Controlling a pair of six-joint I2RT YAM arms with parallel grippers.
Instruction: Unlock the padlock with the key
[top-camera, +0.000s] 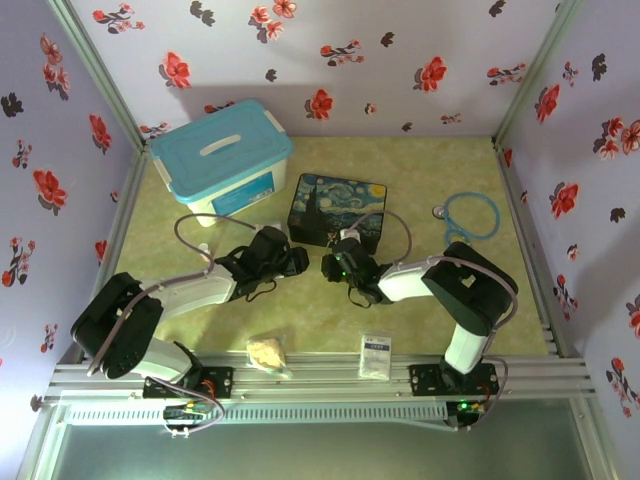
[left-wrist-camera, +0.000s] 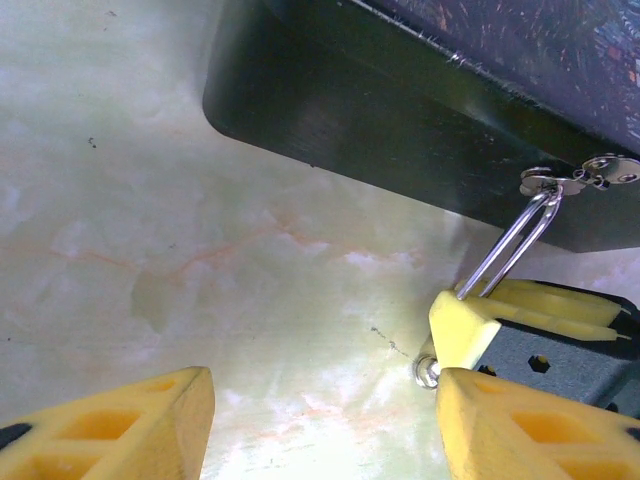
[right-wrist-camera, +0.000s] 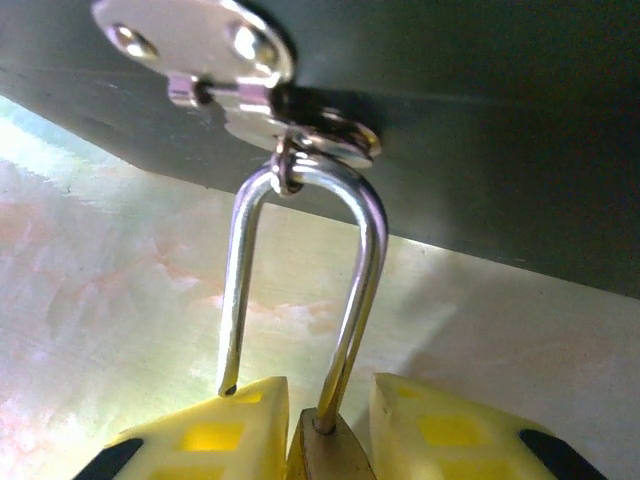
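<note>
In the right wrist view my right gripper is shut on the brass padlock. Its silver shackle hangs through the hasp ring of the starry-night tin. One shackle leg ends free above the body, so the shackle stands open. In the left wrist view my left gripper is open just left of the right gripper's yellow fingers, and nothing is between its own pads. A small silver nub sticks out beside them; I cannot tell if it is the key. In the top view both grippers meet in front of the tin.
A box with a blue lid stands at the back left. A blue coiled tube lies at the right. A white packet and a crumpled beige lump lie near the front edge.
</note>
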